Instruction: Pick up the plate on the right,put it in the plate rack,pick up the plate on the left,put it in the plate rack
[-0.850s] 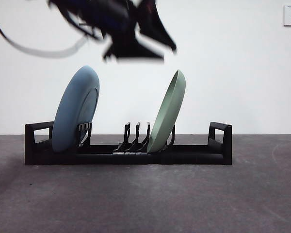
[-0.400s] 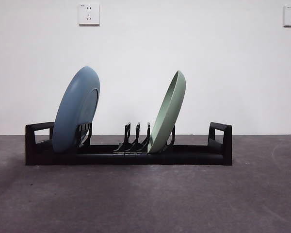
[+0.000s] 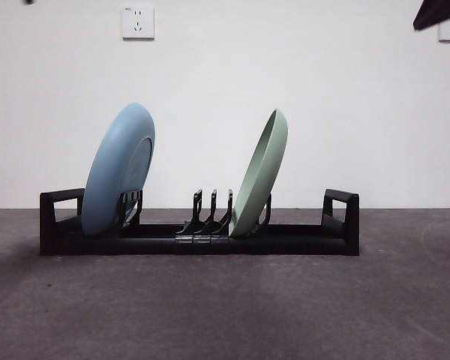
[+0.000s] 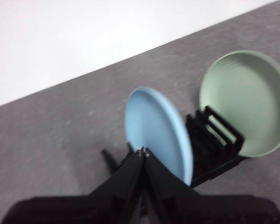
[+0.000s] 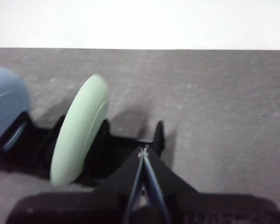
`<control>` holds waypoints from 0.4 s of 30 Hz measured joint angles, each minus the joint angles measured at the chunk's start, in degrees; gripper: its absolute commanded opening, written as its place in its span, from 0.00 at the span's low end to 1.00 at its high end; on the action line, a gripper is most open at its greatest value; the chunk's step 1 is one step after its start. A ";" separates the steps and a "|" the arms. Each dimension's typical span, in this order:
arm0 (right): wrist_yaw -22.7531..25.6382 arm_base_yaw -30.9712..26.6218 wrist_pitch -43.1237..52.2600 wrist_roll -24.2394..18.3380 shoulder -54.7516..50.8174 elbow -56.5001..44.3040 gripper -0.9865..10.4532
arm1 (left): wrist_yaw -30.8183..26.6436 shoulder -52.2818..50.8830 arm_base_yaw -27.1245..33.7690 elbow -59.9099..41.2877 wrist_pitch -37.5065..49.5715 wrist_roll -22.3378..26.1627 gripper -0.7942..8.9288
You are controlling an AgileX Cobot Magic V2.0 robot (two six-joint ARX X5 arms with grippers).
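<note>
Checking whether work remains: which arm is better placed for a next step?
Neither: both the blue plate and the green plate stand in the rack. Left hand and right hand are shut and empty.

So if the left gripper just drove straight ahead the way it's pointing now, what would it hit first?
Most likely the blue plate: the left gripper, jaws shut, points at its lower edge where it stands in the plate rack. Depth is unclear in the blurred wrist view, so it might clip the rack's end instead.

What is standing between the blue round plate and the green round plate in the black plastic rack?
In the front view, between the blue round plate and the green round plate, only three empty upright dividers of the black plastic rack.
</note>
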 measured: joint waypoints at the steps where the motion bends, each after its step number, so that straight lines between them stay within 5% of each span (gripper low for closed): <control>1: 0.72 0.61 1.22 0.00 -1.40 -2.23 0.08 | 0.00 -2.05 0.72 -2.38 0.92 -0.52 0.07; 8: 3.52 3.65 5.33 0.07 -13.05 -17.38 0.08 | -0.02 -20.48 2.14 -21.46 4.04 -5.64 0.07; 12: 4.66 3.65 3.91 0.09 -13.68 -18.73 0.09 | -0.02 -26.69 2.14 -23.54 3.82 -6.56 0.08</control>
